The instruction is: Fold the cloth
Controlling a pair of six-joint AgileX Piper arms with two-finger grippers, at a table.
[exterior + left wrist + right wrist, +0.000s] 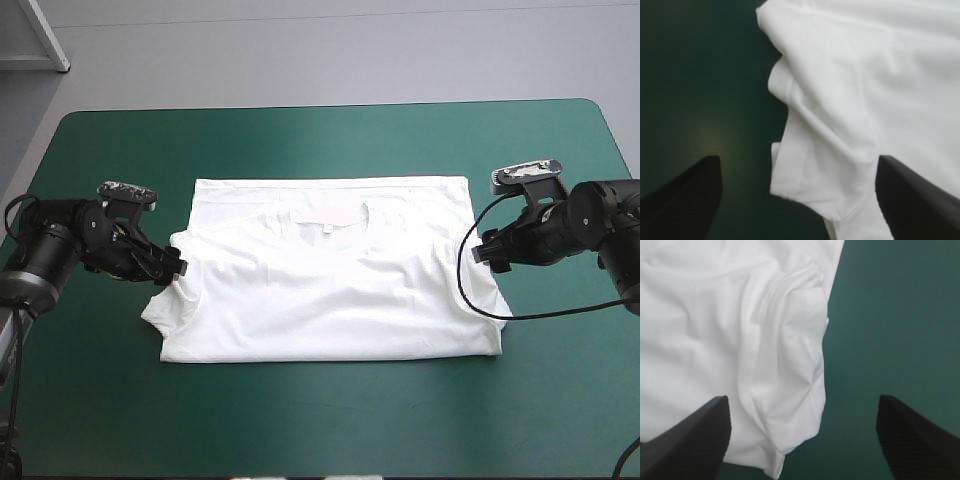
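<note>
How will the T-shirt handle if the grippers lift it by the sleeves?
Probably floppy: the T-shirt lies in soft wrinkles, so it should sag between the left gripper and right gripper. Likely light and thin: the sleeve ahead of the left gripper holds loose folds. Layers may slip apart; the other sleeve sits bunched.

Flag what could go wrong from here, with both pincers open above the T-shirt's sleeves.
1. The left sleeve lies bunched in overlapping folds well below the open left pincer. Closing may catch only one layer, or drag the T-shirt askew.
2. The right sleeve sits off-centre below the open right pincer, with bare teal-green cover below the other finger. A thin grip on the hem could slip.
</note>
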